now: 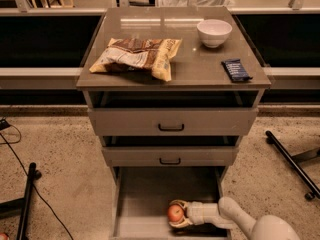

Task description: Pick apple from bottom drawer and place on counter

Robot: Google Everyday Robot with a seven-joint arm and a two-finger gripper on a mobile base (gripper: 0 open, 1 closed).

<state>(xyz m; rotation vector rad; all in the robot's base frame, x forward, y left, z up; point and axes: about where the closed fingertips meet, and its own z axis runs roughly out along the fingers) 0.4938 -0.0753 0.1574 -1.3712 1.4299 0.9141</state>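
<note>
The tabletop (195,66) of the cabinet carries three things. There is one crumpled yellow-and-brown chip bag (137,56) on its left half, and one white bowl (214,32) stands near the back right. One dark blue snack bar (236,69) lies near the right front edge. The middle of the front edge is bare.

Below the top are three drawers. The top drawer (171,121) and the middle drawer (170,156) each have one black handle, and each is pulled out a little, overhanging the back of the bottom drawer (147,196). The bottom drawer is drawn out furthest, with its grey floor open to view from above.

One apple (175,213) sits in this bottom drawer, near the front and right of centre. It is red-orange and round, so it has no long axis, and I cannot tell which way its stem points.

The single claw (171,214) lies low in the drawer, reaching in from the right on a white arm (235,215) and pointing left. Its two pale fingers (176,203) curve round the apple, one on the far side and one on the near side, closed against it.

On the speckled floor, black cables (12,149) and a black stand leg (27,204) lie to the left of the cabinet. Another black leg (292,161) lies to the right, and both are well apart from the drawer.
</note>
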